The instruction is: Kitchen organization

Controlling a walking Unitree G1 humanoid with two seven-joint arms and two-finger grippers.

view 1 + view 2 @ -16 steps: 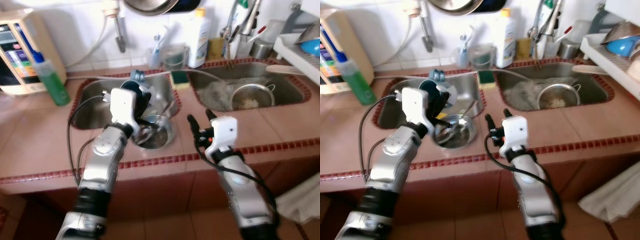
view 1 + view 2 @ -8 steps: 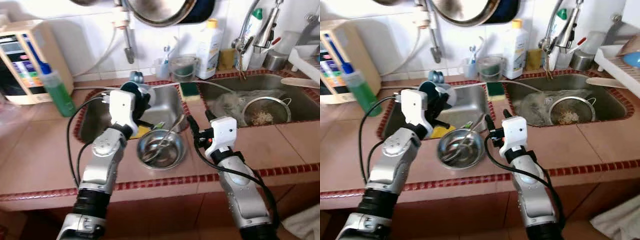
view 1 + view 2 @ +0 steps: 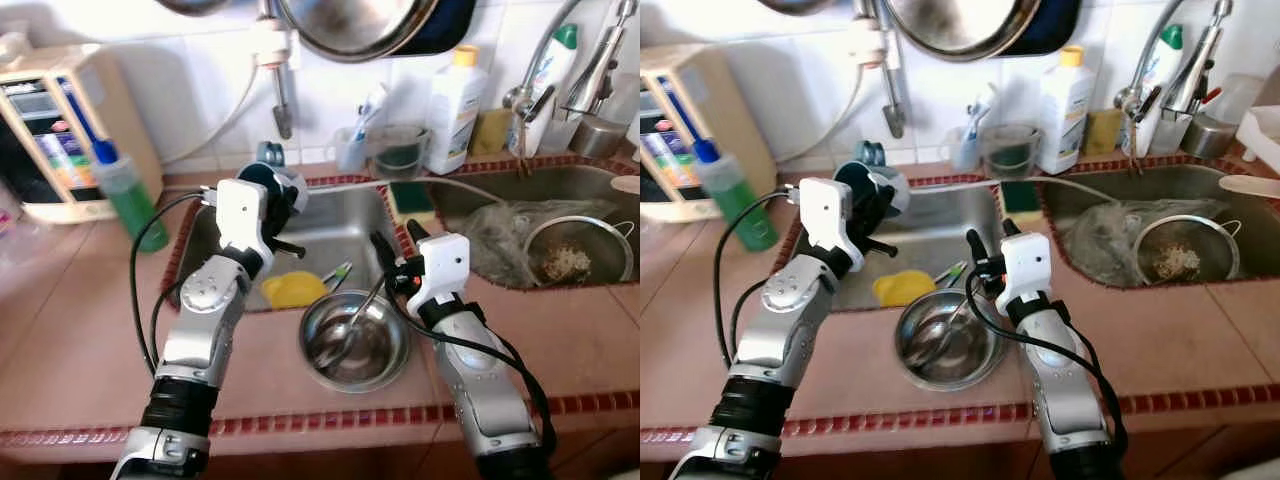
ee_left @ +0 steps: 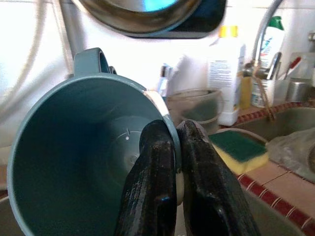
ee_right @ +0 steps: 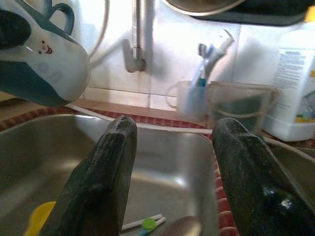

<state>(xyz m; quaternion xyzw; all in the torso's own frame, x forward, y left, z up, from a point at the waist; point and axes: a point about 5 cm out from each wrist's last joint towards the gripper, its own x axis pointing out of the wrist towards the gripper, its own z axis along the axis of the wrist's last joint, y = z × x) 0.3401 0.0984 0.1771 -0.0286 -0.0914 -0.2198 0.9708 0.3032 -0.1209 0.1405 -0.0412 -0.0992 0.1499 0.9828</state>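
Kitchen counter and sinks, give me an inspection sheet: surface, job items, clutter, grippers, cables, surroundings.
Surface: terracotta tiled counter with red trim, two steel sinks set in it.
Job's things: teal plastic mug held above the left sink; round steel bowl with a metal utensil in it, on the counter's front.
Clutter: yellow item and a toothbrush in the left sink; mesh strainer in the right sink; green sponge on the divider.
Grippers: left gripper shut on the mug's rim; right gripper open, above the bowl's far edge.
Cables: black cables loop along both arms; white hose behind the left sink.
Surroundings: white tiled wall, hanging pans, white bottle, green bottle, tap.
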